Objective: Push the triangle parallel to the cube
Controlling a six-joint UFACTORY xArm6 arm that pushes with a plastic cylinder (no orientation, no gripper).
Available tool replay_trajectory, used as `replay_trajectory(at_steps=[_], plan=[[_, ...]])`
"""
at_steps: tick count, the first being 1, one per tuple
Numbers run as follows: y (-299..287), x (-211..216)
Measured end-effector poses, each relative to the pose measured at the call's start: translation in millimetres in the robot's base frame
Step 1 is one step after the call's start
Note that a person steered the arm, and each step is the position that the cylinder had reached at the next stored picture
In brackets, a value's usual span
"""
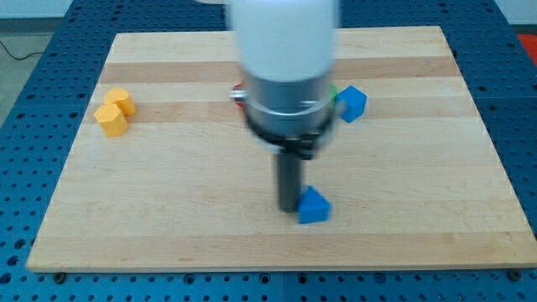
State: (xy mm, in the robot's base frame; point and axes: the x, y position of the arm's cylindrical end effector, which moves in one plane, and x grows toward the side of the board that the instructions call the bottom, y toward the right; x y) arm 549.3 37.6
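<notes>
A blue triangle block lies on the wooden board below the view's middle. My tip is right at its left side, touching or nearly touching it. A blue cube sits higher up, towards the view's right, well apart from the triangle. The arm's white and grey body fills the top middle and hides what lies behind it.
Two yellow blocks sit together at the view's left. A red block peeks out at the arm's left and a green block at its right, next to the cube. A blue perforated table surrounds the board.
</notes>
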Motion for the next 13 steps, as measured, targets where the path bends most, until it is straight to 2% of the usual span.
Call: replay_trajectory(at_steps=[1, 2, 3, 4, 6, 8, 11, 12, 13], plan=[[13, 0], [-45, 20], [-30, 49], [32, 38], [109, -70], [111, -79], [124, -132], [128, -125], [56, -95]])
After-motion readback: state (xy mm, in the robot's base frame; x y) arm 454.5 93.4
